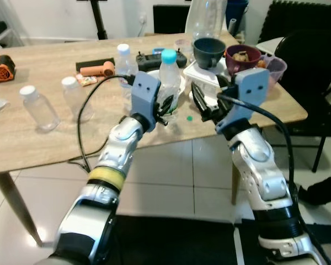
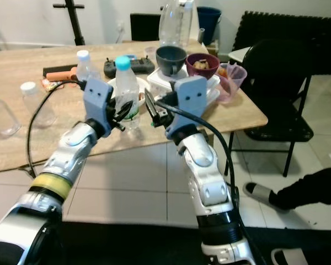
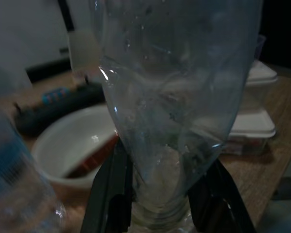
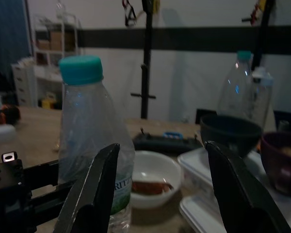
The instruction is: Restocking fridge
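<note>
Left gripper (image 1: pixel 166 109) pinches your clear water bottle (image 1: pixel 168 81) low on its body, at the near edge of the wooden table (image 1: pixel 38 141).

Your right gripper (image 1: pixel 201 107) hangs beside it with fingers spread wide and nothing between them. That teal-capped bottle stands upright, just in front of a white bowl (image 3: pixel 77 145) and beside the white lidded containers (image 1: pixel 205 77).

The label of the teal-capped bottle (image 4: pixel 94 145) shows the partial letters "RITZ", nothing else legible.
</note>
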Available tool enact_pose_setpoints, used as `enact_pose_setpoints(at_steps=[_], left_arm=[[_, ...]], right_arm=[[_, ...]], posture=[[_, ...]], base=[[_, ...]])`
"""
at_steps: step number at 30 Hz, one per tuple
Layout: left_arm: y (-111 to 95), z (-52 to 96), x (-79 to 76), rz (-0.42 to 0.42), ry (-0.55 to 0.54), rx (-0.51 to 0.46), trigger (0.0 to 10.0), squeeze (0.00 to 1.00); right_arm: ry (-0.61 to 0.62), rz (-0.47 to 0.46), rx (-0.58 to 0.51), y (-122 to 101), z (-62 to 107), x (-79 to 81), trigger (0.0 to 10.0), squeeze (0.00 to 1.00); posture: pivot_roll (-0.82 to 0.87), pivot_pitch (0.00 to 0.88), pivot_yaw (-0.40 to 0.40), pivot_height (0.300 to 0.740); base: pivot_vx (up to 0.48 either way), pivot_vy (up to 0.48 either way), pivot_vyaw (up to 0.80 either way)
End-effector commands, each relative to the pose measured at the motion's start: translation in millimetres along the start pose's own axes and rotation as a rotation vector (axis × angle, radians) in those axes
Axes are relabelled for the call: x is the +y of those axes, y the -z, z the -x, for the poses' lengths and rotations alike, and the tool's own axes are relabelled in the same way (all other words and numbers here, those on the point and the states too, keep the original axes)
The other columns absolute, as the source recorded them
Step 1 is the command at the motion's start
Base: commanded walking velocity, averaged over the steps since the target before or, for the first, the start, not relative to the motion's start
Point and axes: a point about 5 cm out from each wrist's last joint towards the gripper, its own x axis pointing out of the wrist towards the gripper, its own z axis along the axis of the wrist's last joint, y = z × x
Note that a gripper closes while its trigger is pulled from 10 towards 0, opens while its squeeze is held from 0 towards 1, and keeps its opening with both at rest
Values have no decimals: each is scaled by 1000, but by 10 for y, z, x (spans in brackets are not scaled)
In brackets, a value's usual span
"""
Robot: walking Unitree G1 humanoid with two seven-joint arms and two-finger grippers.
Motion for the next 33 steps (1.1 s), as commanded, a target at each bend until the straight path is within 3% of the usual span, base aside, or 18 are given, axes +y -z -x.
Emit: enact_pose_setpoints(at_steps=[1, 4, 8, 11, 17, 23, 25, 26, 27, 33], left_arm=[[-76, 46, -124, -101, 92, -12, 10000, 0], [-59, 90, -259, -159, 160, 0, 10000, 0], [-72, 92, -327, -112, 183, -8, 10000, 0], [-98, 118, -392, -129, 221, -11, 10000, 0], [-135, 216, -491, -152, 282, -2, 10000, 0], [-205, 226, -460, -155, 261, -13, 10000, 0], [-184, 239, -439, -158, 255, -1, 10000, 0], [-177, 245, -435, -159, 254, 4, 10000, 0], [-164, 255, -423, -157, 247, 10, 10000, 0], [-145, 288, -381, -146, 216, 35, 10000, 0]], right_arm=[[-27, -15, -44, -136, 31, 34, 10000, 0], [-56, -37, -101, -306, 14, 109, 10000, 0], [-81, -59, -129, -399, -6, 170, 10000, 0], [-98, -59, -137, -430, -14, 231, 10000, 0], [-105, -55, -111, -411, 15, 286, 10000, 0], [-95, -53, -49, -314, 67, 263, 10000, 0], [-81, -56, -39, -296, 74, 243, 4863, 0], [-77, -56, -38, -295, 74, 237, 4863, 0], [-72, -57, -38, -292, 72, 231, 0, 0], [-50, -54, -35, -295, 76, 189, 0, 0]], posture=[[-39, 201, 19, 721], [-43, 195, 36, 721], [-43, 196, 48, 721], [-47, 196, 69, 721], [-46, 198, 84, 721], [-42, 198, 81, 721], [-42, 197, 80, 721], [-42, 197, 80, 721], [-44, 195, 78, 721], [-43, 192, 74, 721]], base=[[0, 0, 0], [0, 0, 0], [0, 0, 0], [0, 0, 0], [0, 0, 0], [0, 0, 0], [0, 0, 0], [0, 0, 0], [0, 0, 0], [0, 0, 0]])
